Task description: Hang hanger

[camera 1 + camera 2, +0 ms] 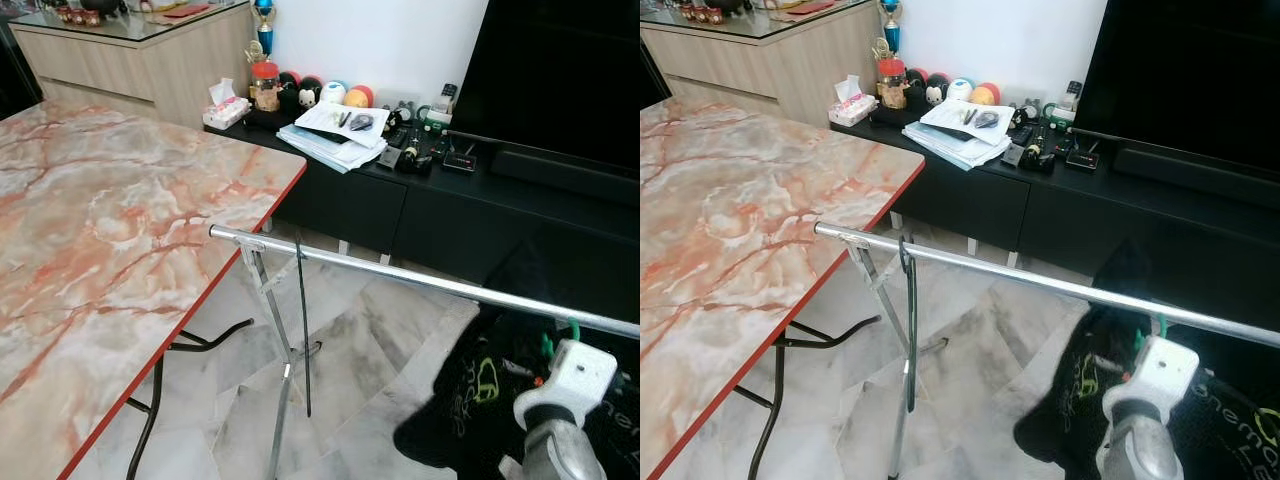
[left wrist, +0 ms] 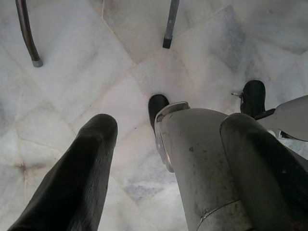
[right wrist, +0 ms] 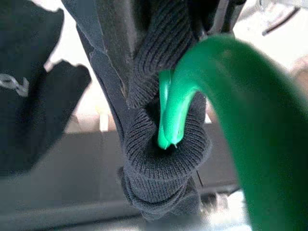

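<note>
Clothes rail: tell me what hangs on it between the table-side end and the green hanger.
One black hanger hangs near the table-side end of the clothes rail. From there to the green hanger, the rail is bare, as both eye views show.

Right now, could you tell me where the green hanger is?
The green hanger is at the rail's right end, its hook at the rail just above the right arm, carrying a black garment beside the TV cabinet.

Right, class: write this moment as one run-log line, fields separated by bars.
task: hang hanger | right gripper: at rail with green hanger and dark garment | left gripper: idle, open, above floor
</note>
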Tool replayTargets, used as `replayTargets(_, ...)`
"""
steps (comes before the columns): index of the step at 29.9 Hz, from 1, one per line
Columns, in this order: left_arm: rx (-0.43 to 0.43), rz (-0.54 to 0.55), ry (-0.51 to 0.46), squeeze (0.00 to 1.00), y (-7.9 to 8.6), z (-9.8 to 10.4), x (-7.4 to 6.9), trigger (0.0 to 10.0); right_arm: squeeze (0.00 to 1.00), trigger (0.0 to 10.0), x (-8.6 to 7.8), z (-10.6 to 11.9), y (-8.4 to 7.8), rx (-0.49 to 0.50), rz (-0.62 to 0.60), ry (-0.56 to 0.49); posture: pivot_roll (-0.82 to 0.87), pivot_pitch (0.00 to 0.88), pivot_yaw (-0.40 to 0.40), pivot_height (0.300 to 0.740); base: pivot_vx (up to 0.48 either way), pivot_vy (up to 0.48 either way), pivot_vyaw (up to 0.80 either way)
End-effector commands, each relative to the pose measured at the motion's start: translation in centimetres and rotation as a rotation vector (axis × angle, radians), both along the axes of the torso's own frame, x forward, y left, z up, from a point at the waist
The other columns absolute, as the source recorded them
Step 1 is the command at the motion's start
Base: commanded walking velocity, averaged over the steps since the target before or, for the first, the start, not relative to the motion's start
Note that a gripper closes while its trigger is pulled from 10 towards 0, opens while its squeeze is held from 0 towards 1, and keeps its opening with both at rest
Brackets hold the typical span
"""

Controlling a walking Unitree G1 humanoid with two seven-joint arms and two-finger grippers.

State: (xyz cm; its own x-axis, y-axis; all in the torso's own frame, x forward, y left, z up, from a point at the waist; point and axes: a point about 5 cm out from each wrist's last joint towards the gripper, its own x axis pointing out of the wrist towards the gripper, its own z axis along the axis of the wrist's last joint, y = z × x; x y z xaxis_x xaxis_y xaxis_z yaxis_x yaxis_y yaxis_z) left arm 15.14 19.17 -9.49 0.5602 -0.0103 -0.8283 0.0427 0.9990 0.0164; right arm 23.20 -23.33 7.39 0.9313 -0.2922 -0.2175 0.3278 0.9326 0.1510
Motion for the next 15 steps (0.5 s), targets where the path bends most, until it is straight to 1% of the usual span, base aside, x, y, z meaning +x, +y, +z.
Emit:
replayTargets(1, 0.001, -0.005, 0.039, 0.0, 0.0, -0.4, -1.1, 10.0, 0.0, 0.0, -0.5, 0.9, 0.0, -0.024, -0.008, -0.039, 0.03, 0.064, -0.029, 0.74, 0.0, 0.0, 0.0)
replayTargets(2, 0.001, -0.005, 0.039, 0.0, 0.0, -0.4, -1.1, 10.0, 0.0, 0.0, -0.5, 0.9, 0.0, -0.024, -0.008, -0.039, 0.03, 0.064, -0.029, 0.74, 0.0, 0.0, 0.0)
replayTargets(4, 0.002, -0.003, 0.038, 0.0, 0.0, -0.4, -1.1, 10.0, 0.0, 0.0, -1.3, 0.4, 0.1, -0.032, 0.003, -0.001, 0.03, 0.057, -0.031, 0.74, 0.0, 0.0, 0.0)
replayTargets(6, 0.002, -0.002, 0.036, 0.0, 0.0, -0.4, -1.1, 10.0, 0.0, 0.0, -2.2, -0.6, 0.2, -0.034, -0.004, 0.06, 0.02, 0.052, -0.031, 0.74, 0.0, 0.0, 0.0)
replayTargets(9, 0.002, -0.003, 0.035, 0.0, 0.0, -0.4, -1.1, 10.0, 0.0, 0.0, -2.4, -1.6, 0.1, -0.059, 0.001, 0.128, 0.02, 0.045, -0.029, 0.74, 0.0, 0.0, 0.0)
replayTargets(10, 0.001, -0.005, 0.035, 0.0, 0.0, -0.4, -1.1, 10.0, 0.0, 0.0, -2.4, -2.9, 0.0, -0.063, 0.006, 0.209, 0.02, 0.037, -0.029, 0.74, 0.0, 0.0, 0.0)
replayTargets(11, 0.001, -0.005, 0.035, 0.0, 0.0, -0.4, -1.1, 10.0, 0.0, 0.0, -2.4, -2.9, 0.0, -0.063, 0.006, 0.209, 0.02, 0.037, -0.029, 0.74, 0.0, 0.0, 0.0)
replayTargets(12, 0.001, -0.005, 0.036, 0.0, -0.1, -0.4, -1.1, 10.0, 0.0, 2.0, -2.3, -3.5, 0.0, -0.062, 0.011, 0.247, 0.01, 0.032, -0.03, 0.74, 0.0, 0.0, 0.0)
replayTargets(13, 0.001, -0.005, 0.037, 0.0, -0.1, -0.5, -1.1, 10.0, 0.0, 6.3, -2.2, -4.3, 0.1, -0.04, 0.013, 0.273, 0.02, 0.021, -0.032, 0.74, 0.0, 0.0, 0.0)
replayTargets(14, 0.0, -0.001, 0.036, 0.0, -0.1, -0.5, -1.1, 10.0, 0.0, 10.0, -1.7, -5.9, 0.6, -0.017, 0.096, 0.337, 0.02, 0.011, -0.034, 0.74, 0.0, 0.0, 0.0)
replayTargets(15, -0.001, 0.002, 0.036, 0.0, -0.1, -0.5, -1.1, 10.0, 0.0, 10.0, -1.5, -6.3, 0.8, -0.022, 0.127, 0.348, 0.02, 0.011, -0.034, 0.74, 0.0, 0.0, 0.0)
